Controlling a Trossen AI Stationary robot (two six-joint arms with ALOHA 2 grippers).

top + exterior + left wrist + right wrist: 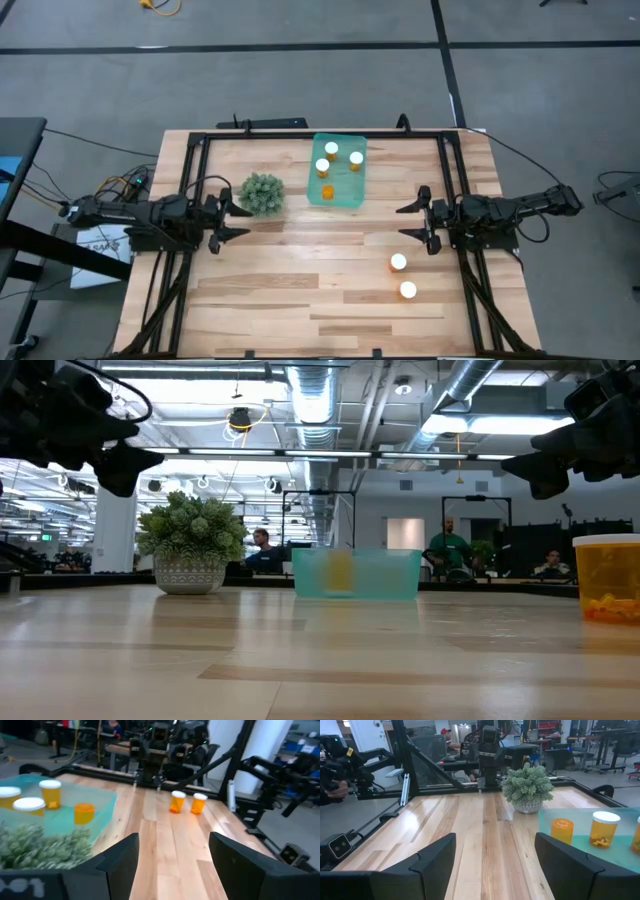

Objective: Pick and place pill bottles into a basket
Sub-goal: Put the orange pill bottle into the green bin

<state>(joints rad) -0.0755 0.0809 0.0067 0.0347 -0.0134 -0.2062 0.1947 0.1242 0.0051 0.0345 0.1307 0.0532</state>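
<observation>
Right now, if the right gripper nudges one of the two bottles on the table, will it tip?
Probably: each bottle stands upright, narrow and capped. Once down it would likely roll, being round. It seems light, with few pills showing.

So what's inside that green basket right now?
The basket holds four pill bottles: three upright with white caps, and one without a cap showing, also standing. Its tinted walls blur the bottles' lower parts. Two more bottles stand outside on the table.

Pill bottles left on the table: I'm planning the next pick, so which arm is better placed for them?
The right. Both loose pill bottles stand just in front of the right gripper, open and empty. The left gripper, also open, waits beside the plant, across the table. The basket lies between both arms.
</observation>
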